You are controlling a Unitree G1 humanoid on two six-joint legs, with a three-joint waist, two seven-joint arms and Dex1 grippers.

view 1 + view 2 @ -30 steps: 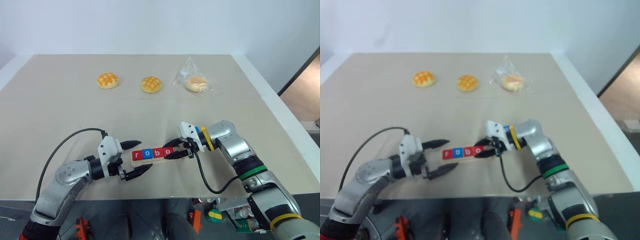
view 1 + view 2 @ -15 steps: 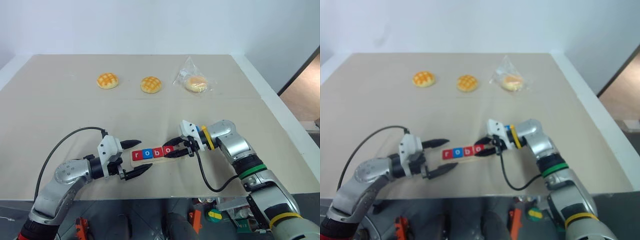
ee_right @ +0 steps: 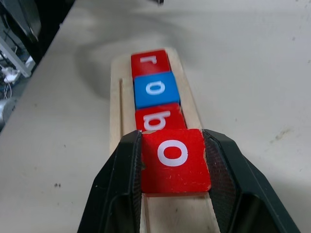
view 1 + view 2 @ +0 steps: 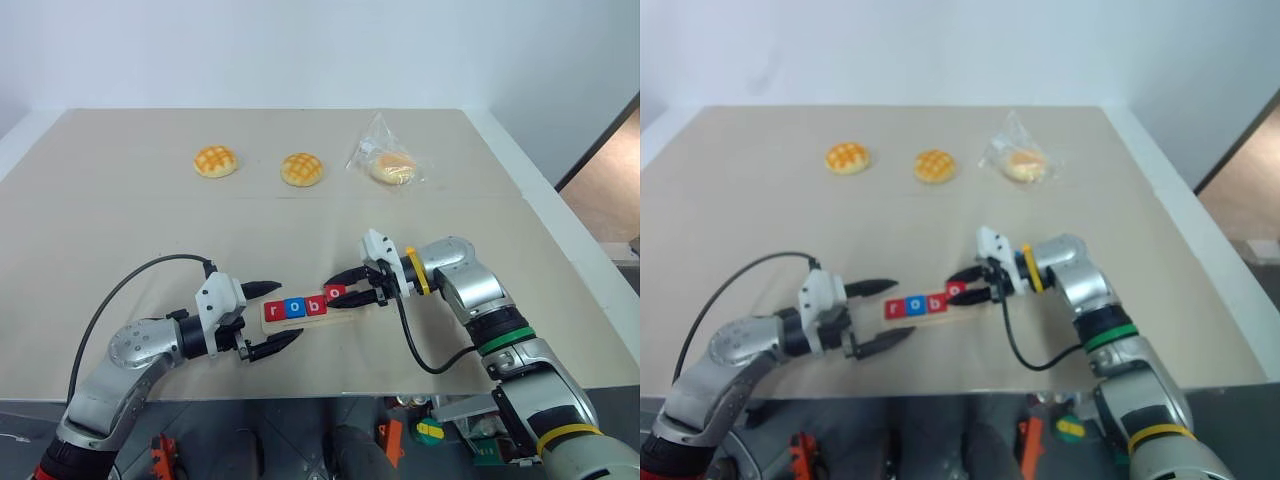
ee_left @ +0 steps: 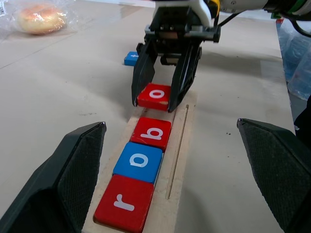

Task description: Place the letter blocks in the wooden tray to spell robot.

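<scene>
Over the wooden tray (image 5: 181, 145), beside r, o, b, my right gripper (image 3: 174, 170) pinches the red o block (image 3: 173, 159) by its side edges—light, rigid, smooth-sided; left gripper (image 4: 274, 315) gapes empty.

Beige table (image 4: 120, 230) bears wooden tray (image 4: 345, 318), two buns (image 4: 216, 161), bagged bun (image 4: 390, 166).

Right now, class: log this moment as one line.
right gripper: shut on second o block | wooden tray: r, o, b seated | t block: on table

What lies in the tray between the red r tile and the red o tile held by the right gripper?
A blue o, then a red b, between the r and the held o, in the left wrist view.
</scene>
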